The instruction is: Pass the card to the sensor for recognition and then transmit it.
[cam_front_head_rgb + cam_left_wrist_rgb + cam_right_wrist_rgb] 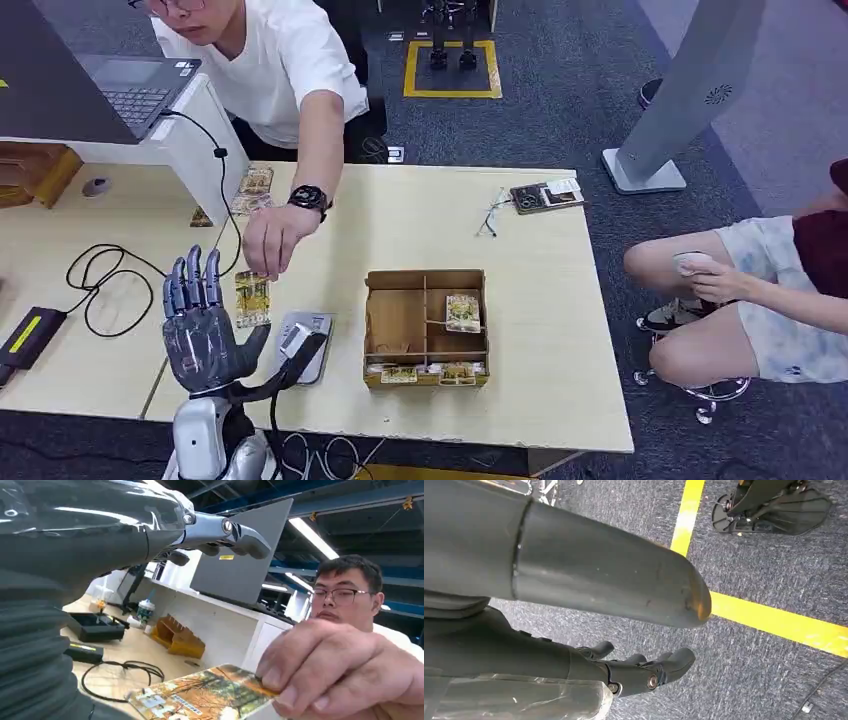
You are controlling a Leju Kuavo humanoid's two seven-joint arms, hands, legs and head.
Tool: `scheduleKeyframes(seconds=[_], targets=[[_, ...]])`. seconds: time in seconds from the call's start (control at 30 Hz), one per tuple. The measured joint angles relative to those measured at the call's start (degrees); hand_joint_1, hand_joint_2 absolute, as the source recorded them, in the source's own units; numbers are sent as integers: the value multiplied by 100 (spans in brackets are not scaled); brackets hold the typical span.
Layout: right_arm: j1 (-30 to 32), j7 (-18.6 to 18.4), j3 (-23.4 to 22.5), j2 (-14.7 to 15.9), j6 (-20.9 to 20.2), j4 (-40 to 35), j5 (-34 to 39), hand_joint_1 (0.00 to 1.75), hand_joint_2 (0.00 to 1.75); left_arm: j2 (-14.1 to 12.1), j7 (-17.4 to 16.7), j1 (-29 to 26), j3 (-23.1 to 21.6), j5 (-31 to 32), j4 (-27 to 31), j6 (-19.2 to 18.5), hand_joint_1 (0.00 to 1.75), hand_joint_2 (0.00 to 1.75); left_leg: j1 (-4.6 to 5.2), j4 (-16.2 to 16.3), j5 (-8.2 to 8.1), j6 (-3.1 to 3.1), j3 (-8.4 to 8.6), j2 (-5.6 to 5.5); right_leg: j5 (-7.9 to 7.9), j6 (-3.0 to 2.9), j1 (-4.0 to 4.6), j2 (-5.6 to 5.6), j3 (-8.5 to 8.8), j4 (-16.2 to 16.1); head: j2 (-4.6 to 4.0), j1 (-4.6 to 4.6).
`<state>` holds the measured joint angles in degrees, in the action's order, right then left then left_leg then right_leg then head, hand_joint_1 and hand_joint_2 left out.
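No text can be read anywhere. The card (200,697) a person's hand (345,672) holds carries small print, too blurred to make out.

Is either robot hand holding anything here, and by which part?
No. The left hand is open beside the card, which a person's hand pinches by its edge.

My left hand (203,330) is raised, palm turned away from the head camera, fingers (195,280) straight and apart, thumb out to the side — it holds nothing. Silver forearm comes up from below it. My right hand (644,672) hangs low off a hanging arm, fingers loosely bent, slightly apart, nothing in them — the thumb sticks out above them in the wrist view.
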<state>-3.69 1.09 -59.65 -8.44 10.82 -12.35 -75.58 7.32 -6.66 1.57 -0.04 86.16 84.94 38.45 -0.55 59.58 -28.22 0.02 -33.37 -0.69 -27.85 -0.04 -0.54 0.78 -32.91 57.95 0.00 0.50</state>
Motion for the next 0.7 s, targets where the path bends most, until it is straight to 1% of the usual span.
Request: scheduleKeyframes(seconds=[0.03,0.1,0.4,0.57,0.6,0.7], targets=[[0,0,0,0,2,0,-2,0,0,39,85,1,33,-31,2,0,175,175,0,0,0,0,0,0,0,0,0,0,0,0,0,-2],[0,0,2,0,9,0,-2,0,0,120,256,2,112,-96,2,0,175,175,0,0,0,0,0,0,0,0,0,0,0,0,0,-2],[0,0,20,0,11,0,-7,0,0,618,1363,38,679,-367,79,0,175,175,0,0,0,0,0,0,0,0,0,0,0,0,0,0],[0,2,24,0,11,0,-7,0,0,787,1528,68,876,-433,149,0,175,175,0,0,0,0,0,0,0,0,0,0,0,0,0,0],[0,2,24,0,11,0,-7,0,0,795,1642,66,911,-465,162,0,175,175,0,0,0,0,0,0,0,0,0,0,0,0,0,-2],[-1,7,26,0,9,0,-9,0,0,835,2141,53,1071,-535,188,0,175,175,-1,0,0,0,1,1,0,0,0,0,-1,0,0,0]])
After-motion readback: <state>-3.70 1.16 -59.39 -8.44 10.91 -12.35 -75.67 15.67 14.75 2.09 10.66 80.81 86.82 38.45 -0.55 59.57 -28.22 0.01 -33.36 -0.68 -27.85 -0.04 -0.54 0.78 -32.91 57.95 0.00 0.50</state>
